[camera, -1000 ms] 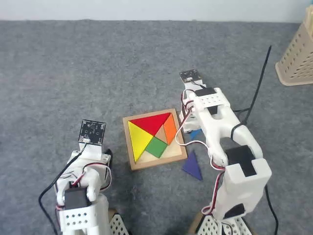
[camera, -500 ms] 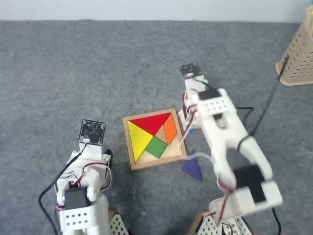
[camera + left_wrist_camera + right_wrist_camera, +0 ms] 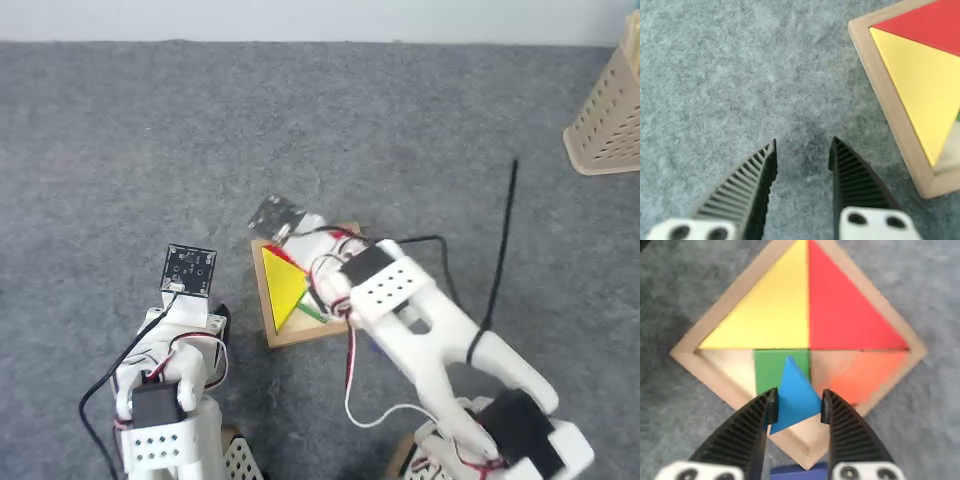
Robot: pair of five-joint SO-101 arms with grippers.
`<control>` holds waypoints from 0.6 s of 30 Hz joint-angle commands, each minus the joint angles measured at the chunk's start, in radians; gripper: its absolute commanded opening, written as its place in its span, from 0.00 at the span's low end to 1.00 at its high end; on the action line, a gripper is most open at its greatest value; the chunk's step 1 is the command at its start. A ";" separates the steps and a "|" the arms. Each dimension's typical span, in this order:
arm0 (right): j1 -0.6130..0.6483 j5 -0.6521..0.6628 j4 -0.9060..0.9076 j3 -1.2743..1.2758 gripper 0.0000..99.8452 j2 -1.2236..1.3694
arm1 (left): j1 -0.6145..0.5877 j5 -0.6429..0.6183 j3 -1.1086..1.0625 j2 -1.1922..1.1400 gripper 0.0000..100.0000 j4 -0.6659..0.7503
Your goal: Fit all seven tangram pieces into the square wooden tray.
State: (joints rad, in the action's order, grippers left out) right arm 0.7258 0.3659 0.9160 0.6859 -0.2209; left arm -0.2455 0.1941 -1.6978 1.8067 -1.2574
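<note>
Our right gripper [image 3: 799, 392] is pinching the blue triangle [image 3: 790, 376] over the tray [image 3: 685, 353], likely to seat it. Our left gripper [image 3: 804, 142] is hanging spread beside the tray.

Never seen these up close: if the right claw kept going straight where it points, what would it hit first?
Probably the wooden tray: the right gripper, holding a blue triangle, points down at the green square and the bare slot beside it. Height above is unclear.
</note>
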 commanded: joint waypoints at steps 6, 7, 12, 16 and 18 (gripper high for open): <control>0.045 0.097 -0.022 -0.121 0.06 0.153 | 0.000 0.002 0.012 0.018 0.17 -0.006; 0.053 0.101 -0.022 -0.123 0.06 0.159 | 0.000 0.002 0.012 0.018 0.17 -0.006; 0.070 0.104 -0.021 -0.123 0.06 0.160 | 0.000 0.002 0.012 0.018 0.17 -0.006; 0.070 0.123 -0.021 -0.123 0.06 0.160 | 0.000 0.002 0.012 0.018 0.17 -0.006; 0.070 0.124 -0.021 -0.123 0.06 0.160 | 0.000 0.002 0.012 0.018 0.17 -0.006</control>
State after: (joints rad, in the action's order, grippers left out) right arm 0.7902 0.4703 0.9083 0.6199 -0.0460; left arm -0.2455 0.1941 -1.6978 1.8067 -1.2574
